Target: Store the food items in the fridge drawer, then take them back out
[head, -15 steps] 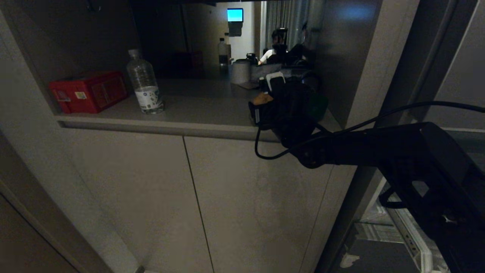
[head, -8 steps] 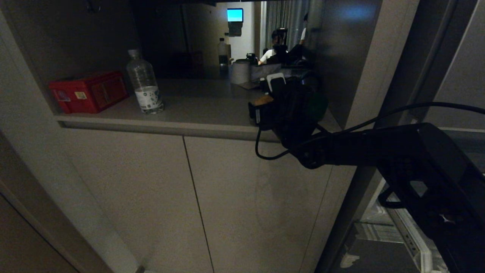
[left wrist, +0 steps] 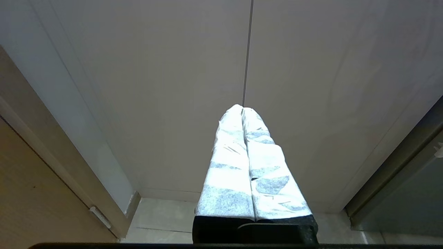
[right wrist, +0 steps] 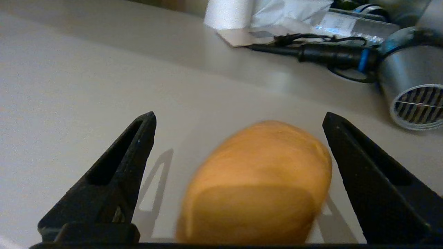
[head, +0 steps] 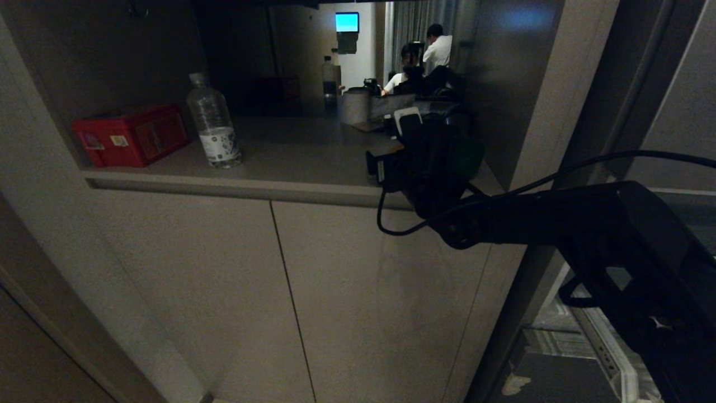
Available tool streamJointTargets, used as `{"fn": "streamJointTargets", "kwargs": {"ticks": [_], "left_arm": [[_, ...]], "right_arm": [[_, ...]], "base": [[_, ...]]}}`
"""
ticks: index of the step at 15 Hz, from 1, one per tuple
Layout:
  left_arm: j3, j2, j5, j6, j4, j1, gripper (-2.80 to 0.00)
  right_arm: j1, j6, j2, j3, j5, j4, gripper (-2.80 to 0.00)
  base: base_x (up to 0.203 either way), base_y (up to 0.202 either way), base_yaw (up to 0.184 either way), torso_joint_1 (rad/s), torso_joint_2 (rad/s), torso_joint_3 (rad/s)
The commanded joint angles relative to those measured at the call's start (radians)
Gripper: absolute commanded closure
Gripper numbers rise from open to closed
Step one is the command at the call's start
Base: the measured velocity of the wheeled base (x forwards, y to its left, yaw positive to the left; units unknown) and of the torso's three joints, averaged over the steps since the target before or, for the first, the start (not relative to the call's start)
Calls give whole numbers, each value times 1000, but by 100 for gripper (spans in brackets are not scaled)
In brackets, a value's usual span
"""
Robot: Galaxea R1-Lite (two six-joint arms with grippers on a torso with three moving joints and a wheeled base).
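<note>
The brown potato (right wrist: 263, 186) lies on the grey counter (right wrist: 69, 86) between the two black fingers (right wrist: 133, 148) of my right gripper (right wrist: 239, 117), which is open, its jaws standing clear of the potato on both sides. In the head view only a sliver of the potato (head: 396, 149) shows beside the right gripper (head: 391, 162). The dark green pepper (head: 470, 158) sits on the counter just right of that wrist, partly hidden. Low at the right, under my right arm, a pale ribbed piece (head: 601, 341) may be the fridge drawer. My left gripper (left wrist: 242, 109) is shut, parked before the cabinet doors.
A red box (head: 131, 136) and a clear water bottle (head: 214, 123) stand at the counter's left. A grey vented device (right wrist: 413, 93), a black cable (right wrist: 322, 53) and a white roll (right wrist: 228, 12) lie behind the potato. People (head: 436, 50) are in the background. A side wall (head: 531, 101) borders the counter's right end.
My right gripper's jaws have spread and let the potato go; it has dropped behind the gripper in the head view. The arm has stayed put. A person has walked into the background.
</note>
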Motion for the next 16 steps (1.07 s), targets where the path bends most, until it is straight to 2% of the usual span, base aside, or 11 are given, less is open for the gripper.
{"fn": "streamJointTargets", "kwargs": {"ticks": [1,8,9,13,16], "left_arm": [[0,0,0,0,0,0,0],[0,0,0,0,0,0,0],[0,0,0,0,0,0,0],[0,0,0,0,0,0,0],[0,0,0,0,0,0,0]], "right_arm": [[1,-4,-19,0,-2,-12,-280],[19,-6,-130,46,-18,-17,-280],[27,-4,-153,87,-24,-20,0],[59,-6,-324,386,-30,-63,0],[66,0,-543,744,-35,-73,0]], "base": [[0,0,0,0,0,0],[0,0,0,0,0,0],[0,0,0,0,0,0],[0,0,0,0,0,0],[0,0,0,0,0,0]]}}
